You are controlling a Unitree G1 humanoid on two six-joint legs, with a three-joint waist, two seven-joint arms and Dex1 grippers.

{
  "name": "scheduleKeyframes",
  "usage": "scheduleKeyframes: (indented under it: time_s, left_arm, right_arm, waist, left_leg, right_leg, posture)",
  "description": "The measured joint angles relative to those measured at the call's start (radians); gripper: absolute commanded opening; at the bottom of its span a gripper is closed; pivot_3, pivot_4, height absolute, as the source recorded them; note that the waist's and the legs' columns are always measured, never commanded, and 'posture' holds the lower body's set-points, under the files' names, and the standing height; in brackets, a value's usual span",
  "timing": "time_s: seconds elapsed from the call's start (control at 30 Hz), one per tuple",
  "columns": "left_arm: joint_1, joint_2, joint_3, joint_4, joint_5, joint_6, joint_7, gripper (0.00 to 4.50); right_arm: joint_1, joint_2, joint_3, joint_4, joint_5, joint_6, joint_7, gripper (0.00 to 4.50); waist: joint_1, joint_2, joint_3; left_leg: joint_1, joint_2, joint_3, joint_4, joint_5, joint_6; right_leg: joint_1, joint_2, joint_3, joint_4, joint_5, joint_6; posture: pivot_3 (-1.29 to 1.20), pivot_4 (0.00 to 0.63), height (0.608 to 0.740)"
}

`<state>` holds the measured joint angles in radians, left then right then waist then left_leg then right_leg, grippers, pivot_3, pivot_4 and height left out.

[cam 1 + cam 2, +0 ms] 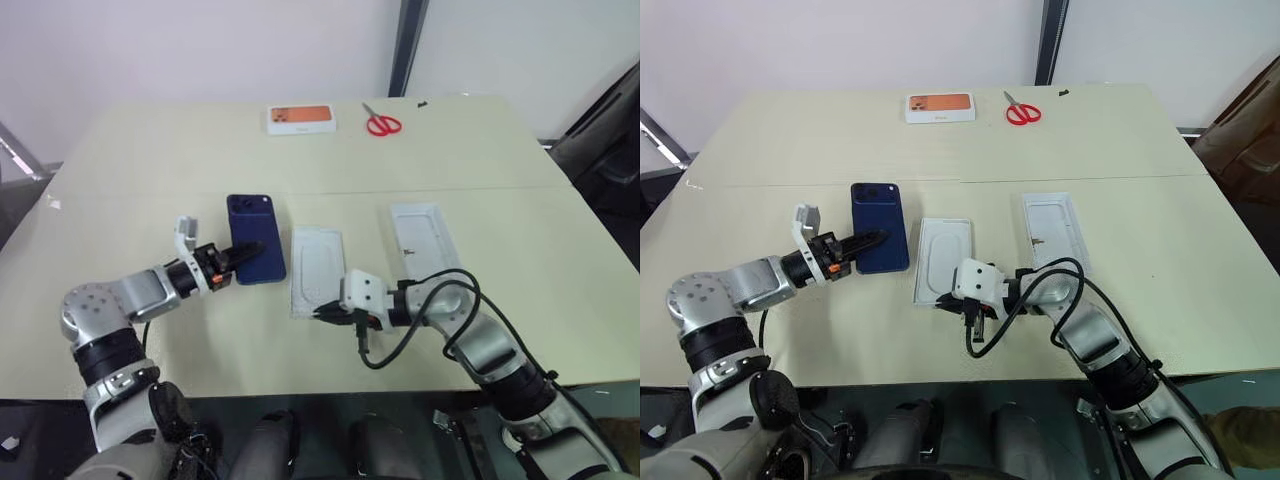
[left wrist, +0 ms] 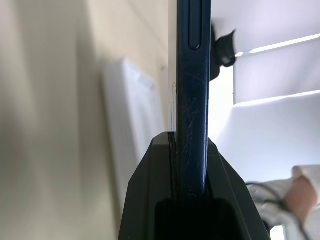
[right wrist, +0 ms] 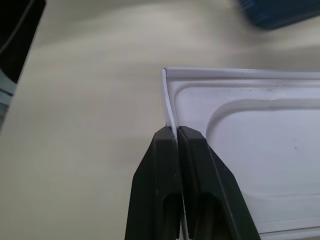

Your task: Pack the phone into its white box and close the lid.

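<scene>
My left gripper (image 1: 243, 253) is shut on the left long side of the dark navy phone (image 1: 256, 235), which sits left of the white box. In the left wrist view the phone (image 2: 192, 90) runs edge-on between the two black fingers (image 2: 150, 170). The white box (image 1: 318, 268), a shallow open tray, lies on the table at centre. My right gripper (image 1: 325, 313) is shut on the thin rim at the box's near corner; the right wrist view shows the gripper (image 3: 175, 131) pinching that rim of the white box (image 3: 250, 135).
A second shallow white tray piece (image 1: 424, 236) lies right of the box. At the table's far side lie a white box with an orange picture (image 1: 300, 118) and red scissors (image 1: 382, 123). A black cable (image 1: 400, 335) loops by my right wrist.
</scene>
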<state>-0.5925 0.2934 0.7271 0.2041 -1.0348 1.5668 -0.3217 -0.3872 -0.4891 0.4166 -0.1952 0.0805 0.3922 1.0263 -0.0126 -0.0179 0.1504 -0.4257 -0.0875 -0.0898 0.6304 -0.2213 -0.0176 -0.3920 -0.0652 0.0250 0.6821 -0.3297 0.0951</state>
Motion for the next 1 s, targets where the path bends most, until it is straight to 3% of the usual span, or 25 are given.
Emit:
scheduleKeyframes:
  time_s: [0.13,0.27,0.5,0.73,1.0]
  left_arm:
    - [-0.003,0.001,-0.001,0.022,-0.002,0.005,0.000,0.00]
    - [0.001,-0.005,-0.026,0.019,-0.002,0.014,-0.005,0.00]
    - [0.008,-0.095,-0.089,-0.007,-0.003,0.014,-0.001,0.00]
    - [0.018,-0.222,-0.165,-0.044,0.023,0.014,0.081,0.00]
    - [0.017,-0.222,-0.158,-0.097,0.022,0.027,0.125,0.00]
  right_arm:
    - [0.003,0.004,0.011,0.000,-0.001,0.012,-0.014,2.92]
    - [-0.001,0.002,-0.017,-0.003,0.031,0.018,-0.012,2.92]
    - [-0.012,-0.043,-0.208,-0.059,0.185,0.057,0.002,2.92]
    - [0.069,-0.166,-0.292,0.012,0.180,-0.001,0.011,2.92]
    - [0.064,-0.165,-0.312,0.053,0.168,-0.050,-0.010,2.92]
  waist:
    - [0.001,0.000,0.000]
    - [0.001,0.000,0.000]
    - [0.004,-0.001,0.000]
    - [-0.001,-0.002,0.001]
    - [0.003,-0.003,0.002]
  left_leg:
    - [0.000,0.000,0.000,0.000,0.000,0.000]
    - [0.000,0.000,0.000,0.000,0.000,0.000]
    - [0.000,0.000,0.000,0.000,0.000,0.000]
    - [0.000,0.000,0.001,0.000,0.000,0.001]
    - [0.000,0.001,0.001,0.001,0.000,0.000]
  right_leg:
    - [0.000,0.000,0.000,0.000,0.000,0.000]
    - [0.000,0.000,0.000,0.000,0.000,0.000]
    - [0.001,0.000,0.000,0.000,0.000,0.000]
    - [0.000,0.000,0.001,0.000,0.000,0.000]
    - [0.001,0.001,0.001,0.000,0.000,0.000]
  posture:
    - [0.00,0.150,0.734]
    - [0.00,0.150,0.734]
    - [0.00,0.150,0.734]
    - [0.00,0.150,0.734]
    - [0.00,0.150,0.734]
